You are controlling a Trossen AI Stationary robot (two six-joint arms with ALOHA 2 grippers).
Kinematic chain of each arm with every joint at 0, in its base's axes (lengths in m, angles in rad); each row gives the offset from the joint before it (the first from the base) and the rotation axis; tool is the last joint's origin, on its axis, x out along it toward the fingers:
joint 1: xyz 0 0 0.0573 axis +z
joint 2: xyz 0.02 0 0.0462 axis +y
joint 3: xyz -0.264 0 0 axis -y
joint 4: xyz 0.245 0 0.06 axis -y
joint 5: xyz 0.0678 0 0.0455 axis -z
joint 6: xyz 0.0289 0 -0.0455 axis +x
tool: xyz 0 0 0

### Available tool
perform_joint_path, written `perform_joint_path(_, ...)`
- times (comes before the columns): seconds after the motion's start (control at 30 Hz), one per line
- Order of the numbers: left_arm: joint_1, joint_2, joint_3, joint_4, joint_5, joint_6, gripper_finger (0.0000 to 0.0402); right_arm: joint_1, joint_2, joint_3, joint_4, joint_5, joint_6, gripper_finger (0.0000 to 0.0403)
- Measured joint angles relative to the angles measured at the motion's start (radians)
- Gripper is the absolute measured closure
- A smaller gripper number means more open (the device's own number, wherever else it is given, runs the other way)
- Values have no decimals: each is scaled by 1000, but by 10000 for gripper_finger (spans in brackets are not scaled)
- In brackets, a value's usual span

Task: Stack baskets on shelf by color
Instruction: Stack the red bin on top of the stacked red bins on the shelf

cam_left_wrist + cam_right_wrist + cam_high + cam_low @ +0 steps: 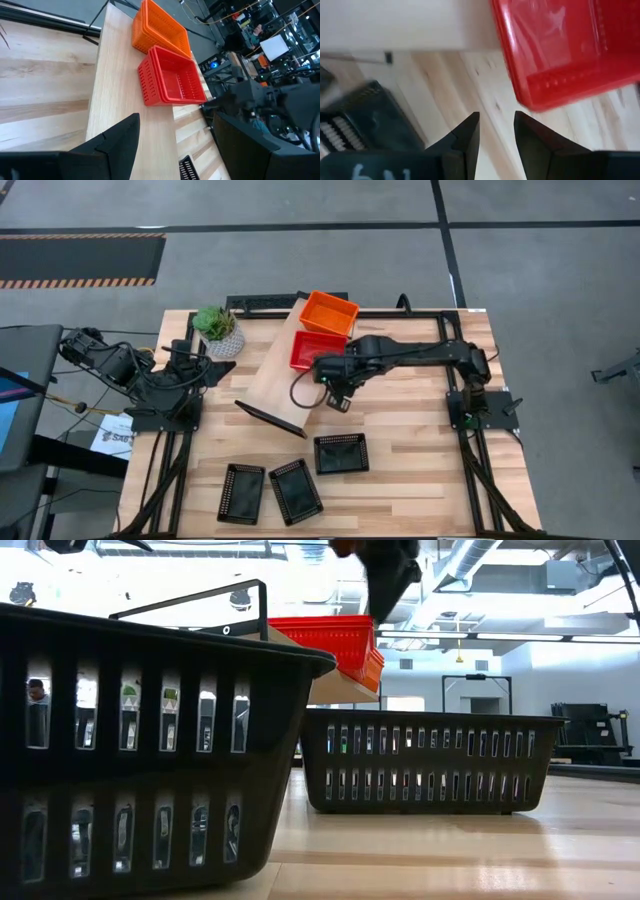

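Since the orange stack (329, 312) and the red stack (307, 350) already sit on the shelf (275, 380), I judge the coming move turns on the three black baskets out on the counter (420, 440), and on which arm reaches them. My right gripper (496, 131) hangs just off the near edge of the red stack, over bare counter beside the shelf, its jaws parted by a narrow gap and holding nothing. From there the nearest black basket (341, 453) lies toward the front of the counter and close by (the right wrist view catches its corner just beside the jaws), with its long axis running across the counter. The other two, one square to the counter edge (241, 493) and one skewed (296, 491), lie farther front and to the left. My left gripper (205, 370) waits folded at the left rear by the potted plant (219, 327); its jaws are part open. So the right arm is plainly the nearer one, I reckon.
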Motion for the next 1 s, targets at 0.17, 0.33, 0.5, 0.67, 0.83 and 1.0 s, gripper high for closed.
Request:
perform_joint_path(0.17,0,0,0,0,16,0,160,-25,-5,2,70,-19,-43,265)
perform_joint_path(0.33,0,0,0,0,15,10,160,-46,-4,2,151,-62,-75,268)
perform_joint_path(0.5,0,0,0,-1,15,22,160,-66,-4,2,242,-78,-92,269)
perform_joint_path(0.67,0,0,0,0,15,21,160,-86,-4,2,303,-79,-131,270)
perform_joint_path(0.83,0,0,0,0,15,21,160,-84,-19,31,297,-128,-147,270)
perform_joint_path(1.0,0,0,0,0,8,21,160,-53,-43,104,59,-128,-84,271)
